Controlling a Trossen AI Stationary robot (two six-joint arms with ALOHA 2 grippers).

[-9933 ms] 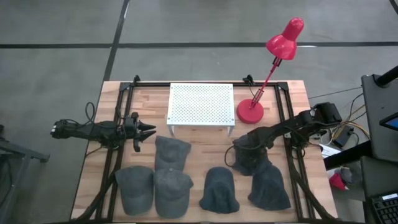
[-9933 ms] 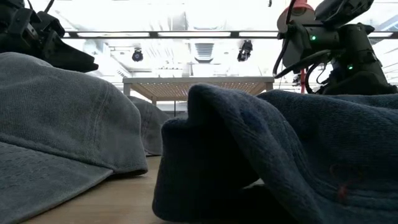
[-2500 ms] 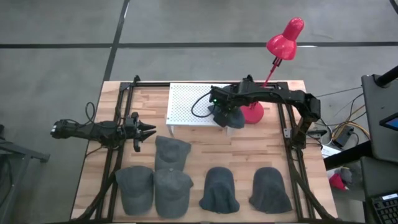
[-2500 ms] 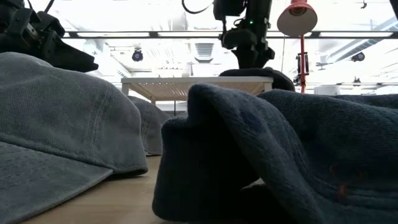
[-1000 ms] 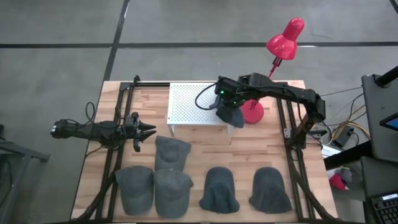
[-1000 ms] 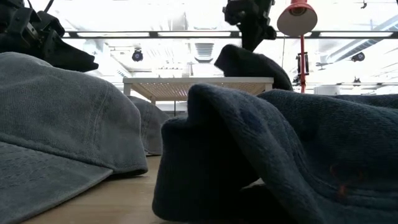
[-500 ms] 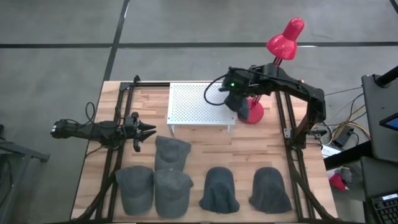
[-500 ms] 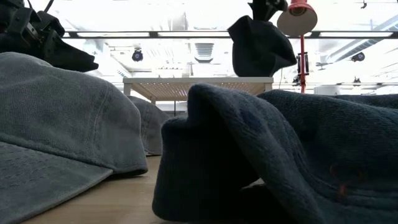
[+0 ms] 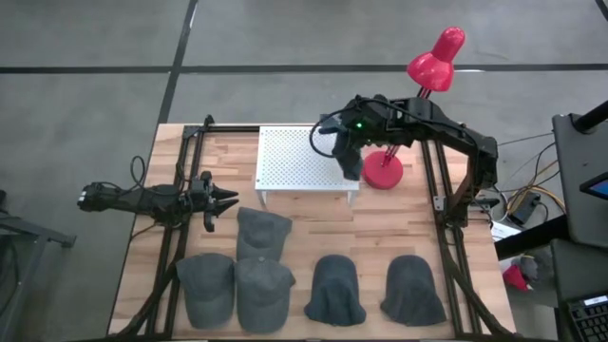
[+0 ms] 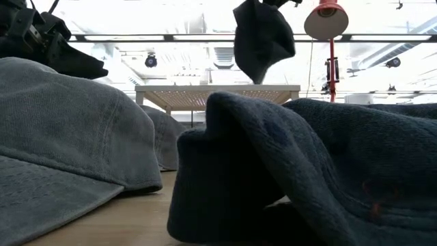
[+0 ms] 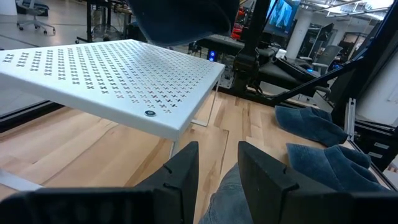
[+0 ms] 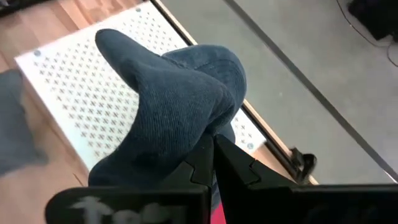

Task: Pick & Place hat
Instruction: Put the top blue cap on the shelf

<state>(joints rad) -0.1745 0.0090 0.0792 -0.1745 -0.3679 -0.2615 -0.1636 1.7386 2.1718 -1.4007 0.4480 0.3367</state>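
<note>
— Hanging from the right claw [image 9: 348, 144], the dark hat [image 9: 351, 158] dangles above the right-hand edge of the white perforated stand [image 9: 302, 158]. Is that a sound place to let go?

— I'd say not quite. In the low view the hat [image 10: 258, 35] hangs clear of the stand's top [image 10: 217, 87], and from overhead it sits close to the edge nearest the red lamp [image 9: 410, 104]. Shifting it toward the middle of the stand seems wise, so it cannot slide off.

— And the grip?

— The right wrist view shows the fingers pressed together on a fold of the knit fabric [image 12: 180, 112]. It is soft and floppy, so I'd lower it until the cloth rests on the plate before letting go.

— The other arm?

— The left claw [image 9: 220, 199] waits at the desk's [image 9: 399, 223] left side, fingers spread and holding nothing, above the row of grey hats [image 9: 263, 232].

— Any hazard?

— The lamp's base stands just beside; a swinging hat might brush it.
</note>
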